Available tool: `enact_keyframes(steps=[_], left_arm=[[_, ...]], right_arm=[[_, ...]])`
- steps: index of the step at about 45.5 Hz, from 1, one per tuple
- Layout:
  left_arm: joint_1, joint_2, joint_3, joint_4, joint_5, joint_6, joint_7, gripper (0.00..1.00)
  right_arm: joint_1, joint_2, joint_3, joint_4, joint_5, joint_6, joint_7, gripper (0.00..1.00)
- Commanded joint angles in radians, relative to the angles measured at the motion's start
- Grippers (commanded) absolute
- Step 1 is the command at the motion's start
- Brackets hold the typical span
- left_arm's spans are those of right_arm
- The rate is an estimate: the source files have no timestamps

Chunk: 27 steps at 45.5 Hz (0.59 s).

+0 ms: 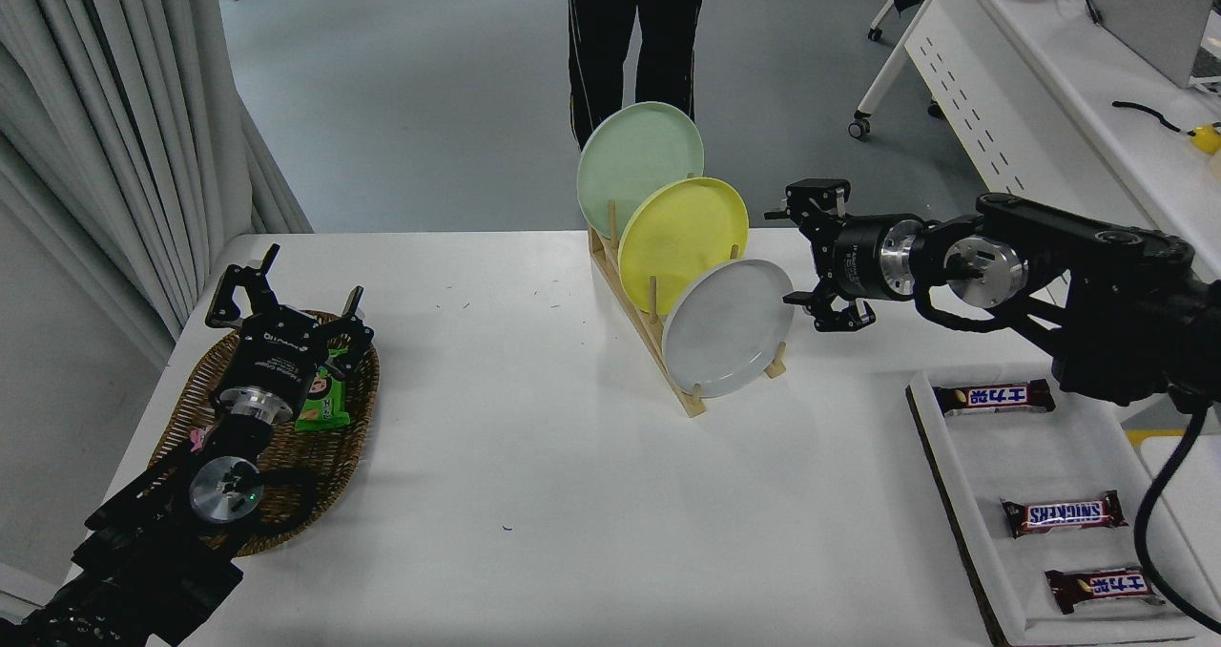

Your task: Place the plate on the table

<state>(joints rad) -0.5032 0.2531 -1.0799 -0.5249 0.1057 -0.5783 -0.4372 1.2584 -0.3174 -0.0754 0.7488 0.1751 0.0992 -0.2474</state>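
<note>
A: Where's the grey plate (730, 327)?

B: Upright in the wooden rack (658, 327) on the worktop (534, 456), just left of my right tool (809, 258), fingers spread, empty.

A: Handling?

B: Probably stiff, slippery, breakable; I'd pinch its near rim.

Even, bright indoor light falls from overhead, with no hard beams. The white table (572, 494) is close to overexposed and shows little surface texture. Shadows are soft and faint: a pale one lies on the table beside the wooden plate rack (658, 342), another below the wicker basket (348, 437). The grey plate (730, 327) carries a mild sheen along its lower rim. Focus is sharp across the table. The black arms lose detail in their darkest parts. Straight edges bend only slightly near the picture's borders.
</note>
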Motion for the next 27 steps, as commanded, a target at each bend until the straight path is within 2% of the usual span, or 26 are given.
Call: enact_keyframes(steps=[1,12,20,27], left_arm=[[0.000,0.000,0.000,0.000,0.000,0.000,0.000,1.00],[0.000,0.000,0.000,-0.001,0.000,0.000,0.000,1.00],[0.000,0.000,0.000,0.000,0.000,0.000,0.000,1.00],[0.000,0.000,0.000,0.000,0.000,0.000,0.000,1.00]], right_arm=[[-0.013,0.098,0.008,-0.089,-0.002,0.005,0.000,1.00],[-0.043,0.143,0.123,-0.172,-0.005,0.002,0.002,0.97],[-0.053,0.147,0.126,-0.177,0.001,0.004,0.000,0.90],[-0.060,0.147,0.126,-0.177,0.006,0.005,-0.001,0.76]])
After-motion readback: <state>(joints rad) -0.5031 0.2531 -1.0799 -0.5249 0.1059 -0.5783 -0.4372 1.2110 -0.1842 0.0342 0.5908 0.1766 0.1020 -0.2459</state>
